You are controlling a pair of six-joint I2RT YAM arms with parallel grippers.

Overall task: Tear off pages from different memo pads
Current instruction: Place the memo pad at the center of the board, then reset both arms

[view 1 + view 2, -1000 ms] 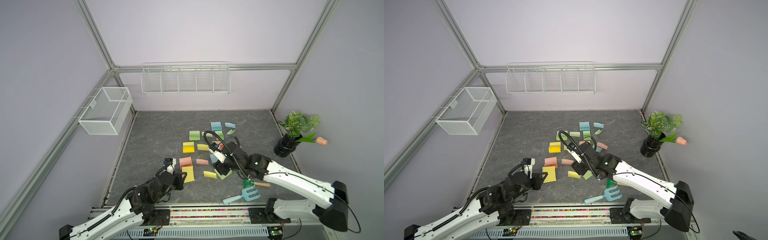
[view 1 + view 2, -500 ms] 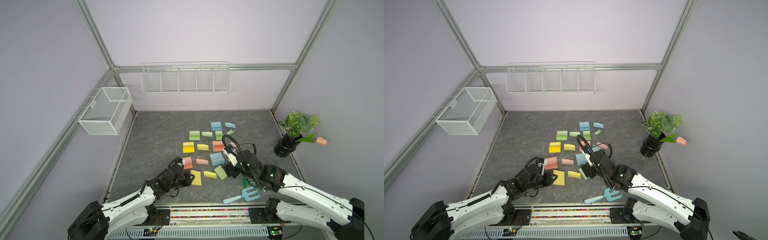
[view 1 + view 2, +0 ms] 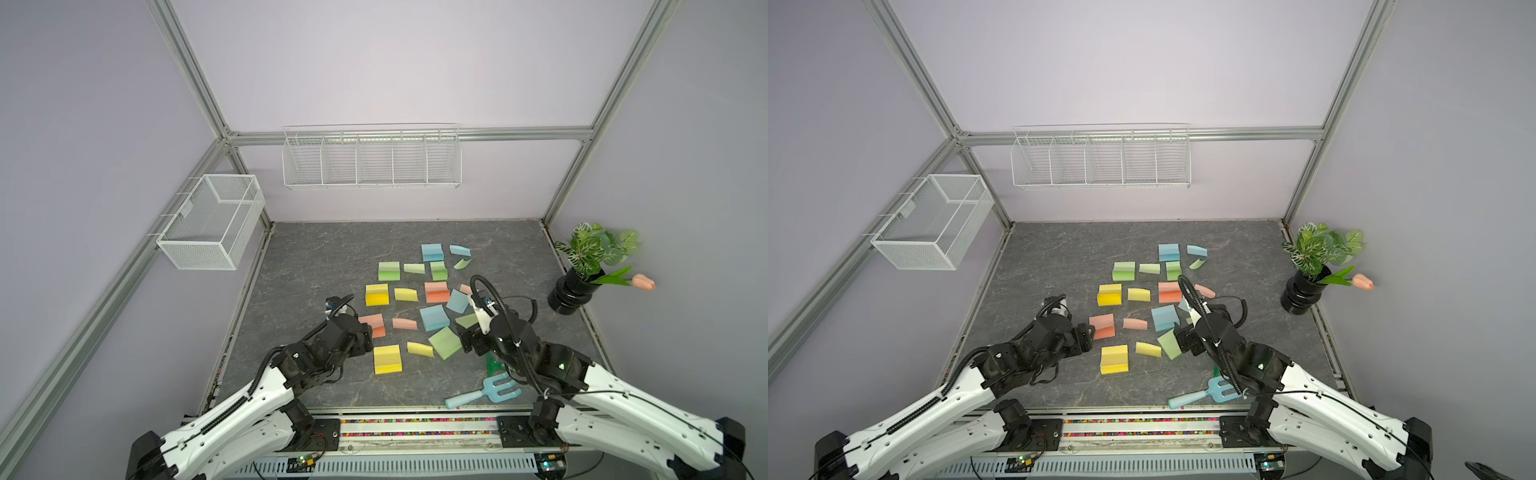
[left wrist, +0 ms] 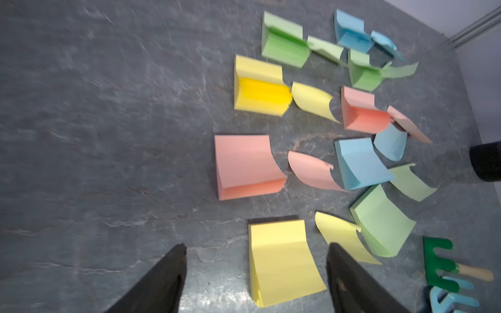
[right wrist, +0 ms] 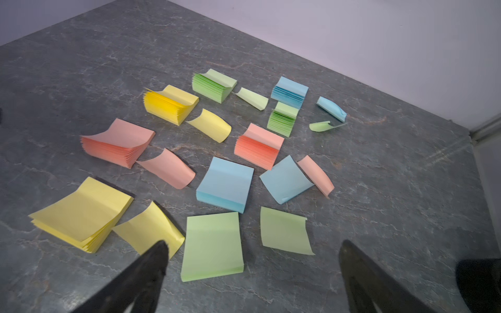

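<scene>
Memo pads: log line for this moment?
left gripper: open, empty | right gripper: open, empty | memo pads: on table | pages: loose beside pads

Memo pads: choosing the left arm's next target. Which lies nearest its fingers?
The yellow pad nearer the robot, just beyond the left fingers; others sit farther.

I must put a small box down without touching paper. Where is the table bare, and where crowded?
Bare: the left strip of the table, left of the rear yellow pad; the strip behind the rear blue pad; the gap before the plant pot. Crowded: the middle, and around the toy fork.
</scene>
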